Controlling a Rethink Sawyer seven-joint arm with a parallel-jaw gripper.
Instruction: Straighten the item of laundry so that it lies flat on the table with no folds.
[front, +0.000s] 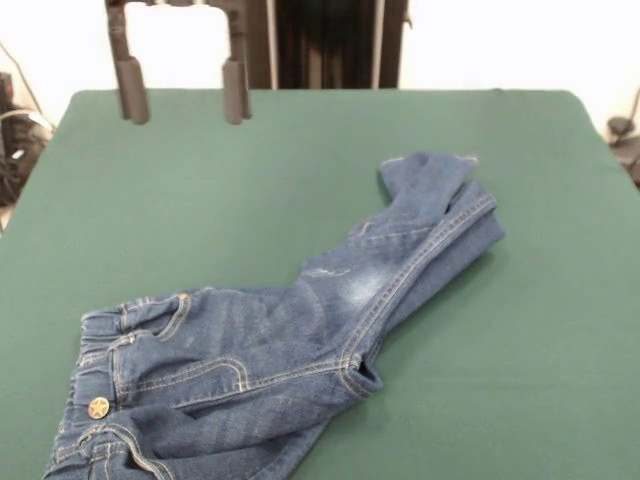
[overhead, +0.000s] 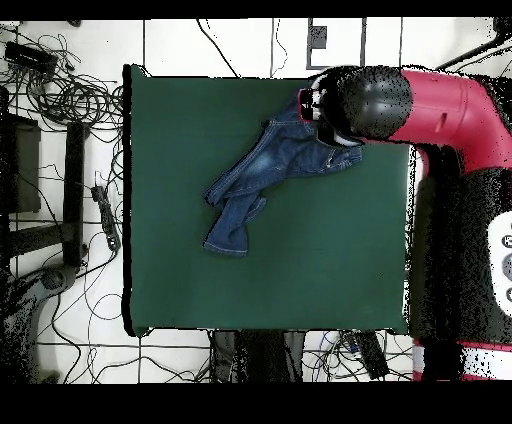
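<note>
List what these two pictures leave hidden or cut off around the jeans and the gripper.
- Front view: the jeans' waistband corner and one leg run off the bottom edge.
- Front view: the gripper shows only two open fingers; the top edge cuts off the rest.
- Overhead view: the arm covers the jeans' waistband end and hides the gripper.

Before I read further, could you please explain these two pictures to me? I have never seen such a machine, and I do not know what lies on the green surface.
The machine is a red and black robot arm. Its gripper, two dark fingers spread open, hangs above the table and holds nothing. One picture looks across the table from the side; the other looks straight down from above. On the green table lies one small pair of blue jeans, rumpled, with its legs folded over each other. In the overhead view the arm covers the jeans' waist.
</note>
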